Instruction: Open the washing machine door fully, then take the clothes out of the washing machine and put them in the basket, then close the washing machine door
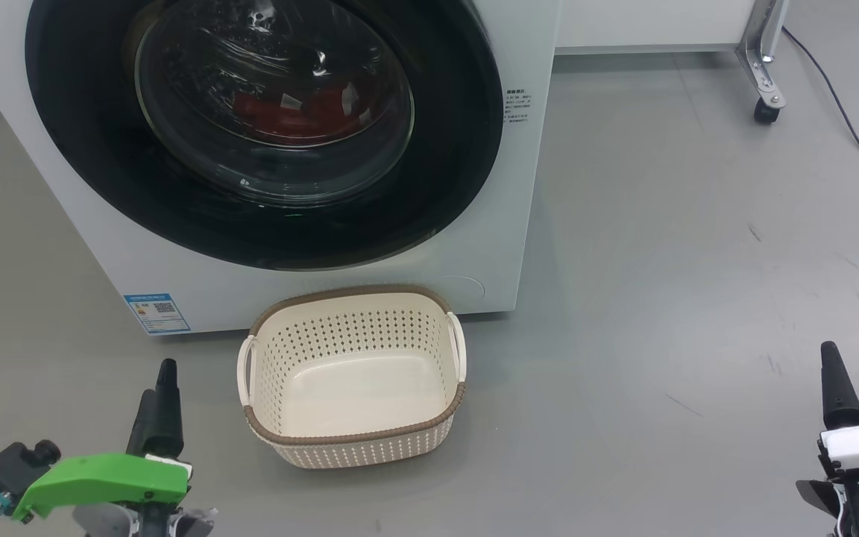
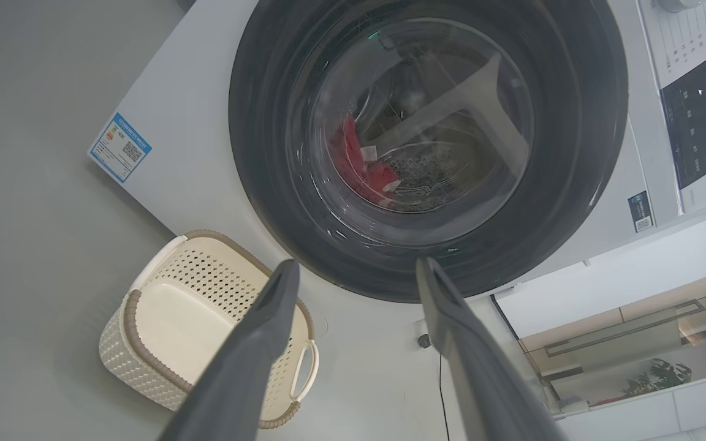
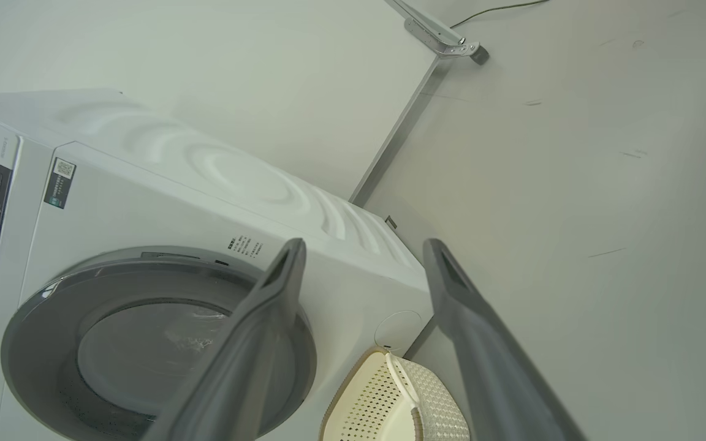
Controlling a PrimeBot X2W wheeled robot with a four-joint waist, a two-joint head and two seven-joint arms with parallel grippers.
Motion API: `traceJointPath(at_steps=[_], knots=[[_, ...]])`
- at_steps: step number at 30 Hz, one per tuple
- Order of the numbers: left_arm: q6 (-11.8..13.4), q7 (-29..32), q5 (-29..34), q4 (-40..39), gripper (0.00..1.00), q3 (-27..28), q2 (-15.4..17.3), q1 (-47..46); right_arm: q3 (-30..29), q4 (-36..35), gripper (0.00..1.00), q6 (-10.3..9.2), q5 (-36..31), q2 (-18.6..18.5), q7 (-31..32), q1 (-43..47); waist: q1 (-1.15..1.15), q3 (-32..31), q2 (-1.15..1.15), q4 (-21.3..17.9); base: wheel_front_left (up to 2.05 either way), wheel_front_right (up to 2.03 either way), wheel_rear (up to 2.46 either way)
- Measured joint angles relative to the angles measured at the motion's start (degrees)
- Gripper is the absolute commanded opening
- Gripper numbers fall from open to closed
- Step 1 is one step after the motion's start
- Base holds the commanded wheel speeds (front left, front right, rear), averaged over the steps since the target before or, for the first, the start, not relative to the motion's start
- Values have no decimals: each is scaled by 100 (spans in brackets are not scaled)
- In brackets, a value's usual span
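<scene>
The washing machine door [image 1: 79, 142] is shut, its glossy black rim lying flush with the front of the white washing machine [image 1: 523, 224]. The red clothes [image 1: 288, 112] lie inside the drum, visible through the glass bowl. The cream basket [image 1: 355, 447] stands upright on the grey floor [image 1: 661, 261], just in front of the machine and below the door. The left end effector [image 2: 358, 263] is spread wide and grips nothing; it points toward the door's lower rim. The right end effector [image 3: 364, 242] is likewise spread and grips nothing.

Grey floor [image 1: 661, 261], bearing washing machine [image 1: 520, 224] at eleven o'clock, basket [image 1: 355, 452] just before it at seven, wheeled metal leg [image 1: 765, 89] at two.
</scene>
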Motion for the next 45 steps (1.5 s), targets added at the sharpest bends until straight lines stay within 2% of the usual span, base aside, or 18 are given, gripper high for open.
traceJointPath(at_steps=[14, 16, 31, 45], knots=[[253, -202, 1438, -153, 100, -192, -10, -16, 376, -3, 100, -63, -1295, -240, -288, 16, 0, 5, 0, 7, 0, 0, 0], [301, -253, 1663, -182, 100, -229, -12, -18, 446, -1, 100, -120, -1494, -283, -319, 16, 0, 7, 0, 9, 0, 0, 0], [606, -508, 3330, -270, 100, -628, -16, -19, 920, 53, 100, -254, -2844, -348, -645, 2, 0, 14, 0, 20, 0, 0, 0], [855, -800, 4422, -258, 100, -956, -20, -19, 1296, 76, 100, -255, -3903, -352, -935, -120, 0, 20, 0, 50, 0, 0, 0]])
